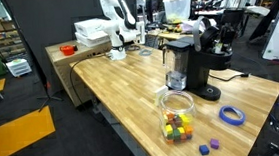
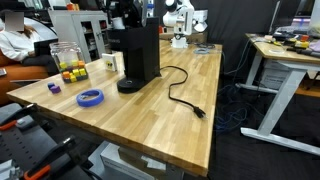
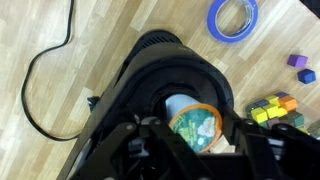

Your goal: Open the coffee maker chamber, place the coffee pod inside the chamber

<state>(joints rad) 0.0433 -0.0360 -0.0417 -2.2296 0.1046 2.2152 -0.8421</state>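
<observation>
In the wrist view my gripper (image 3: 196, 138) is shut on the coffee pod (image 3: 195, 122), which has a green foil lid and an orange rim and is tilted toward the camera. It hangs right over the rounded black top of the coffee maker (image 3: 160, 75). I cannot tell whether the chamber is open. In both exterior views the black coffee maker (image 1: 201, 68) (image 2: 135, 50) stands on the wooden table, with its see-through water tank (image 1: 176, 65). The gripper (image 1: 216, 34) is at its top.
A blue tape roll (image 3: 232, 17) (image 1: 231, 115) (image 2: 90, 97) lies near the machine. A clear jar of coloured cubes (image 1: 178, 115) (image 2: 68, 65) stands beside it, with loose purple and blue cubes (image 3: 302, 67) nearby. The black power cord (image 2: 180, 90) (image 3: 40, 70) snakes across the table.
</observation>
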